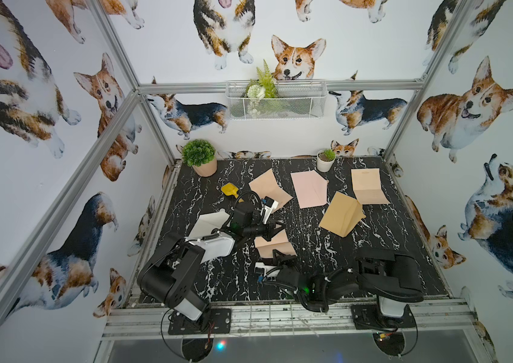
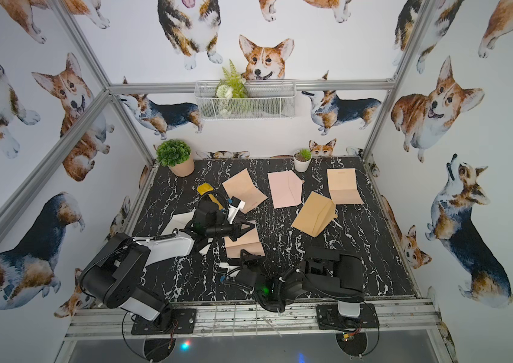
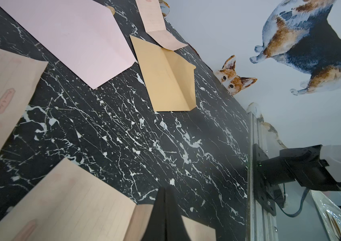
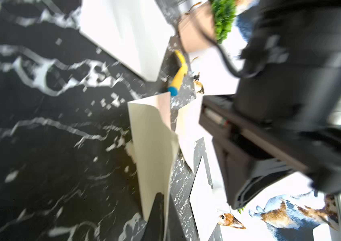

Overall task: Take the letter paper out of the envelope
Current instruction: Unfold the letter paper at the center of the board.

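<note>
A peach lined letter paper (image 1: 277, 243) (image 3: 71, 204), folded, hangs just above the black marble table in the near middle. My left gripper (image 1: 275, 231) (image 3: 164, 188) is shut on nothing above it, and my right gripper (image 1: 276, 252) (image 4: 161, 194) is shut on its near edge; the right wrist view shows the sheet (image 4: 150, 146) rising from the jaws. A white envelope (image 1: 206, 221) (image 4: 123, 31) lies flat on the table to the left, partly hidden under my left arm. The paper is apart from it.
Further back lie a peach sheet (image 1: 269, 188), a pink envelope (image 1: 308, 188), a tan envelope (image 1: 341, 213) and another peach sheet (image 1: 368, 185). A yellow tool (image 1: 229, 190) lies behind the left arm. Two potted plants (image 1: 200, 157) (image 1: 326, 158) stand at the back edge.
</note>
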### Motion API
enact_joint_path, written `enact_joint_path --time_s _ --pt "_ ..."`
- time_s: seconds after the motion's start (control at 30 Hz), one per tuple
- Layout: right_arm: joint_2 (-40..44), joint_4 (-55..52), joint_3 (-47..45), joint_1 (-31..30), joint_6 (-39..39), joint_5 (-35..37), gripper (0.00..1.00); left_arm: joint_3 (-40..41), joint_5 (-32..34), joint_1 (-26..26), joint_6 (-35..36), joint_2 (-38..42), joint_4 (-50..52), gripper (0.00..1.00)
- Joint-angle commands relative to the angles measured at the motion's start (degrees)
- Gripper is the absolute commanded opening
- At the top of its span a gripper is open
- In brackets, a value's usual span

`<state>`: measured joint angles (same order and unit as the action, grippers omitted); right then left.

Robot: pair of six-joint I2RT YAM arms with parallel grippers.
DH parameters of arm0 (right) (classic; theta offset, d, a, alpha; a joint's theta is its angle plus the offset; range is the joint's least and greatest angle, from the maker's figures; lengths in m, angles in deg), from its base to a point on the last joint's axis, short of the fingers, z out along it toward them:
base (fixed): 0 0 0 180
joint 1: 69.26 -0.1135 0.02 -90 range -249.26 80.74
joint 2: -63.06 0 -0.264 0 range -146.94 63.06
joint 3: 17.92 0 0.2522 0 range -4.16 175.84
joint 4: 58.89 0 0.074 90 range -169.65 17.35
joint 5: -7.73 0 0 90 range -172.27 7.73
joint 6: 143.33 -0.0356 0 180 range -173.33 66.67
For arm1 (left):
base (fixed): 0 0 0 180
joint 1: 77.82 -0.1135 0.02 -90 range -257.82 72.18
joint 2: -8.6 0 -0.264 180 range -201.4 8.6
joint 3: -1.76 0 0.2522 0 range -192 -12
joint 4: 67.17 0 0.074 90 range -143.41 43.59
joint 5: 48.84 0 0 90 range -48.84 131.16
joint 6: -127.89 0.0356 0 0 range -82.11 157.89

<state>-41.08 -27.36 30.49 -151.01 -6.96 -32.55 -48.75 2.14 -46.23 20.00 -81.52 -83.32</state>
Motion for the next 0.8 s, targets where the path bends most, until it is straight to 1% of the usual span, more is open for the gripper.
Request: enact_joint_path --time_s 0.0,0.1,0.23,0.33,0.47,0.5,0.77 --pt "0.0 -3.0 -0.5 0.0 -2.8 -0.9 0.00 -1.6 0.9 0.4 2.6 -1.1 4.3 0.00" --pt "-0.2 -6.5 -0.2 1.0 -4.3 -0.6 0.00 -2.5 1.1 0.8 3.3 -2.0 6.0 0.00" --pt "-0.5 -3.6 -2.1 2.3 -3.7 1.0 0.00 -3.9 0.7 1.6 3.5 -3.4 7.3 0.00" --pt "0.7 -6.1 -2.1 3.8 -4.9 1.0 0.00 -5.1 0.8 2.6 4.2 -4.6 8.8 0.00" --pt "2.1 -6.2 -3.1 4.8 -5.4 1.0 0.00 -6.7 1.8 3.9 5.8 -4.5 11.9 0.00" --pt "2.5 -6.7 -3.1 4.8 -5.7 0.7 0.00 -7.2 2.1 4.2 6.2 -6.2 12.9 0.00" --pt "2.8 -8.2 -2.9 5.5 -7.8 0.3 0.00 -11.5 5.0 5.9 8.2 -11.1 21.0 0.00"
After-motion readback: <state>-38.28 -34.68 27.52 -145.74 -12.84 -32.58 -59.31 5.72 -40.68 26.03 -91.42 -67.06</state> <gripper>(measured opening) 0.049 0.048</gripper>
